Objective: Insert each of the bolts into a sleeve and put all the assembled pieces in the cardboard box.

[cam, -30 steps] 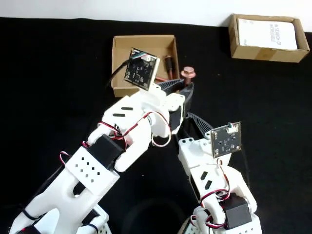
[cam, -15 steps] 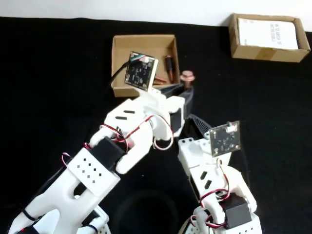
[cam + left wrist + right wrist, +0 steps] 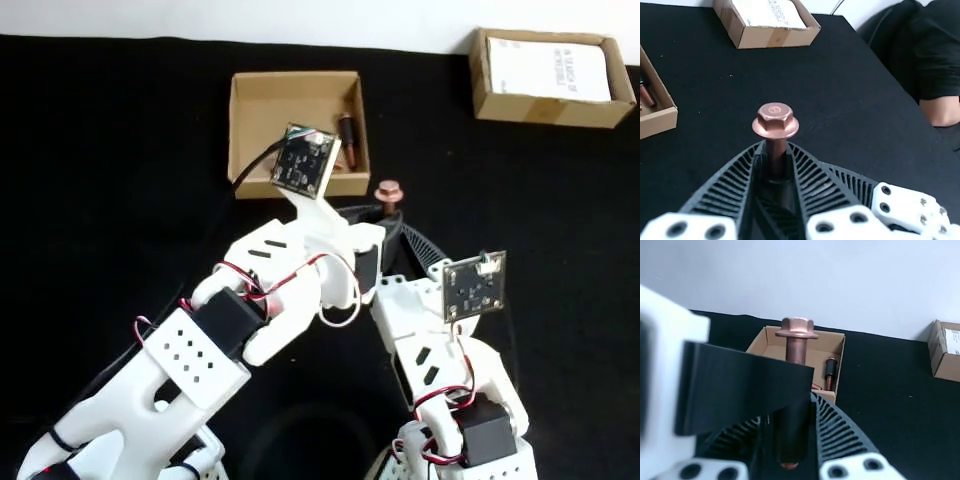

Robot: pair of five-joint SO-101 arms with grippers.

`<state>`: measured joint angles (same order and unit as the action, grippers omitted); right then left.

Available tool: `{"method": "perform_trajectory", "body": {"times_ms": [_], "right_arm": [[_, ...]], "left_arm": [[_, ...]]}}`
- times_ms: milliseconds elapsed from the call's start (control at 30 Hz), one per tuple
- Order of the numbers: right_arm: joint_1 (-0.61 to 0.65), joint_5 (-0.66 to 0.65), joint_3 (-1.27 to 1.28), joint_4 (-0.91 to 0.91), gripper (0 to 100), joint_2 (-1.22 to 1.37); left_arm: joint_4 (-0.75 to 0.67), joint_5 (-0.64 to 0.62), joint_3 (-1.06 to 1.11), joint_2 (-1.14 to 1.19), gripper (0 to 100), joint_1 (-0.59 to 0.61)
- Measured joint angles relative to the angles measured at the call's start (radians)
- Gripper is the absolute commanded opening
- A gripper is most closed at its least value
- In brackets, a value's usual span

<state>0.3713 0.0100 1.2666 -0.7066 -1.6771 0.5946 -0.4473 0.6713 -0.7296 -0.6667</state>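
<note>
arms (image 3: 190, 350): white printed shells, black servo blocks | cables (image 3: 240, 275): red-and-white loops | camera boards (image 3: 303, 160): dark squares above each wrist | left gripper (image 3: 774, 148) fingers (image 3: 735, 185): black, ribbed, white screwed mounts behind them

Two boxes, two arms, one bolt upright

Two brown cardboard boxes sit along the top of the high view: the open cardboard box (image 3: 285, 105) at upper centre and the second cardboard box (image 3: 545, 110) at upper right, which holds one white printed sheet (image 3: 550, 68). One copper hex-flanged bolt (image 3: 388, 190) stands at centre. The open box contains one black-sleeved copper bolt (image 3: 347, 132) and one more copper piece (image 3: 343, 164), partly hidden. There are two white arms, the left arm (image 3: 250, 300) and the right arm (image 3: 430, 350). There are two black ribbed grippers, the left gripper (image 3: 775, 152) and the right gripper (image 3: 790, 400).
</note>
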Motion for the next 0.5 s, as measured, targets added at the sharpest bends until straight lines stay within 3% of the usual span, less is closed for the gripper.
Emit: {"method": "perform_trajectory", "body": {"times_ms": [100,300,500], "right_arm": [[-0.011,-0.003,0.0,0.0,0.8,0.0],[-0.074,-0.005,0.0,0.003,0.8,-0.002],[-0.083,-0.005,0.0,0.003,0.8,-0.002]], "left_arm": [[0.046,0.0,-0.002,0.0,6,0.003],[0.282,0.0,-0.083,-0.058,33,0.003],[0.606,0.003,-0.219,-0.094,32,-0.02]]}}
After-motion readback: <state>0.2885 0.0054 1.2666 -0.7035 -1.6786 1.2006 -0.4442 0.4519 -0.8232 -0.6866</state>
